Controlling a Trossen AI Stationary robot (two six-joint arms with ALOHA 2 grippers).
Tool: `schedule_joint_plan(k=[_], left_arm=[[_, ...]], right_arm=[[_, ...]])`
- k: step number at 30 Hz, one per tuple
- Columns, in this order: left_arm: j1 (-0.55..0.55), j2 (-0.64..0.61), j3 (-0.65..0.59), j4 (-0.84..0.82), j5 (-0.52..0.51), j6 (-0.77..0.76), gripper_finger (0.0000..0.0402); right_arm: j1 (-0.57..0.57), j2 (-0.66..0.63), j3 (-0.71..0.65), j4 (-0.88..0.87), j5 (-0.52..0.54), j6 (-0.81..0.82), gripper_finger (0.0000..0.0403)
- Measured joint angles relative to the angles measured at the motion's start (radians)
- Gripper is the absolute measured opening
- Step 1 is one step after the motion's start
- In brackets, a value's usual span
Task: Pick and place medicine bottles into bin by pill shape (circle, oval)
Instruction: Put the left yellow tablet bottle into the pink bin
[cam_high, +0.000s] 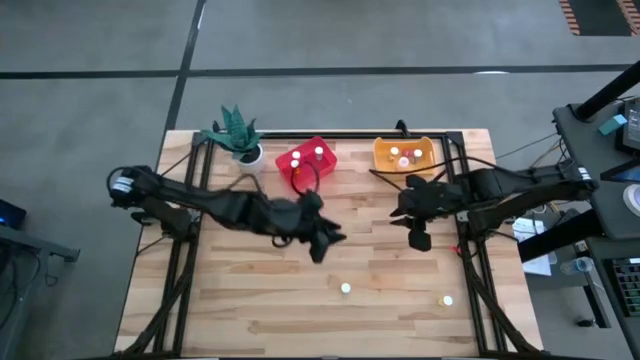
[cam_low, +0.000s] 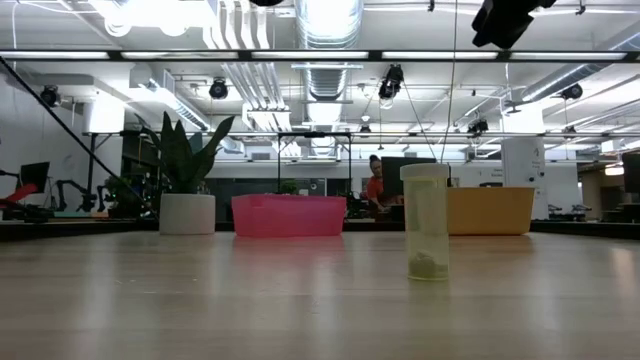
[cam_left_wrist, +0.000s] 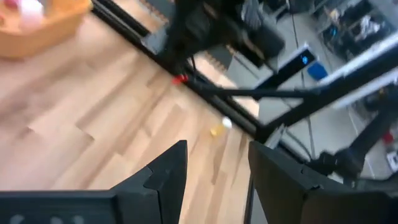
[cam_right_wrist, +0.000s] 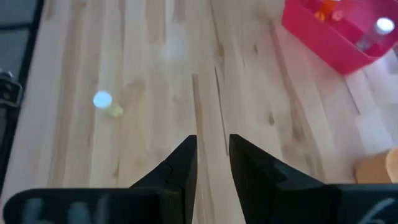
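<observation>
Light wooden plank table (cam_high: 250, 300) with a black frame. On it: a white potted plant (cam_high: 240, 140), a red plastic bin (cam_high: 306, 163) and an orange plastic bin (cam_high: 404, 155) along the far edge. Two small white-capped medicine bottles (cam_high: 345, 288) (cam_high: 447, 299) stand near the front, beyond both grippers.

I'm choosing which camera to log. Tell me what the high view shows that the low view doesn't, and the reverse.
Only the high view shows both arms, the left gripper and right gripper over mid-table, bottles inside the bins, and a second loose bottle. Only the low view shows the room behind, a person there, and the near bottle standing upright. Both show the red bin, orange bin and plant.
</observation>
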Motion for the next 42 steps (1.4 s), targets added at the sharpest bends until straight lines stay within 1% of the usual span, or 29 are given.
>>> schedule_joint_plan(k=[5, 9, 12, 15, 19, 25, 31, 33, 36, 42], left_arm=[[-0.087, 0.066, 0.010, -0.051, 0.028, 0.028, 0.0152], [-0.151, 0.100, 0.010, -0.057, 0.031, 0.157, 0.0131], [-0.177, 0.120, 0.011, -0.050, 0.030, 0.191, 0.0119], [-0.188, 0.152, 0.011, -0.051, 0.029, 0.218, 0.0118], [-0.185, 0.210, 0.010, -0.041, 0.029, 0.220, 0.0137], [-0.178, 0.304, 0.009, -0.033, 0.027, 0.224, 0.0189], [-0.172, 0.387, 0.009, 0.087, 0.027, 0.327, 0.0236], [-0.167, 0.408, 0.009, 0.126, 0.028, 0.367, 0.0243], [-0.160, 0.432, 0.009, 0.157, 0.028, 0.387, 0.0244], [-0.152, 0.435, 0.000, 0.124, 0.018, 0.403, 0.0244]], right_arm=[[0.000, -0.066, -0.088, 0.082, 0.000, 0.032, 0.0084], [0.000, -0.097, -0.134, 0.122, 0.005, 0.047, 0.0084], [0.000, -0.108, -0.150, 0.138, 0.005, 0.068, 0.0084], [0.000, -0.110, -0.151, 0.144, 0.006, 0.077, 0.0084], [0.000, -0.107, -0.151, 0.149, 0.008, 0.088, 0.0084], [0.000, -0.092, -0.151, 0.156, 0.012, 0.110, 0.0084], [0.000, -0.072, -0.151, 0.178, 0.012, 0.127, 0.0084], [0.000, -0.063, -0.151, 0.177, 0.012, 0.127, 0.0084], [0.000, -0.051, -0.151, 0.175, 0.012, 0.127, 0.0084], [0.000, -0.029, -0.151, 0.174, 0.012, 0.127, 0.0084]])
